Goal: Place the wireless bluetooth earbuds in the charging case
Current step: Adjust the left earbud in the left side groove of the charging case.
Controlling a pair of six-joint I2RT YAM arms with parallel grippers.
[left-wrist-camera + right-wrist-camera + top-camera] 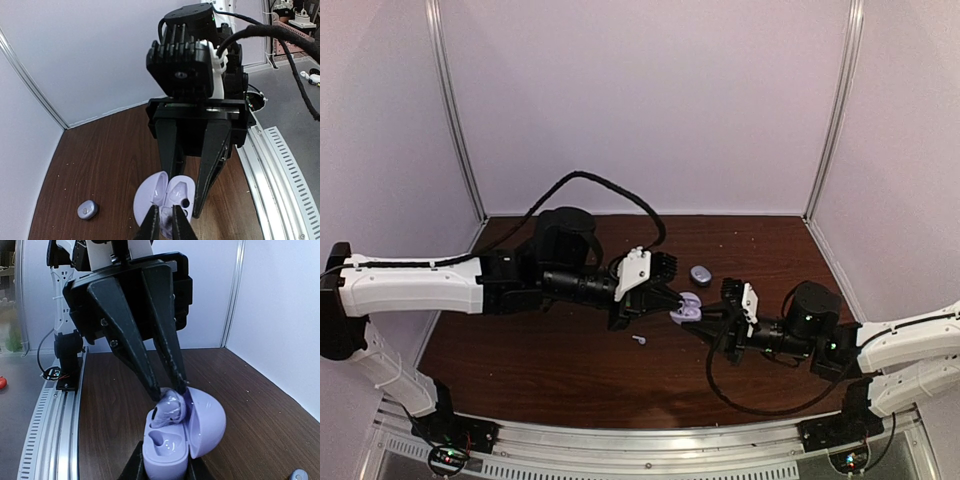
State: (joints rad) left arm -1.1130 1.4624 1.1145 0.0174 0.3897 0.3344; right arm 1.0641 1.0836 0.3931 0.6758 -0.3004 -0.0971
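Dark wooden table [540, 350], white walls all round. At centre, the right gripper [165, 472] is clamped on the base of the purple charging case [167, 452], lid standing open. The left gripper [169, 390] comes in from opposite, fingertips pinched on one earbud [169, 409] right at the case's far slot. Another earbud [640, 340] lies loose on the wood close by, and a closed grey case [700, 274] sits just beyond.

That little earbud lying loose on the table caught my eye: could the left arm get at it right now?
Probably yes: the earbud lies uncovered on the table, close beside the left arm, though its jaws are busy at the open case.
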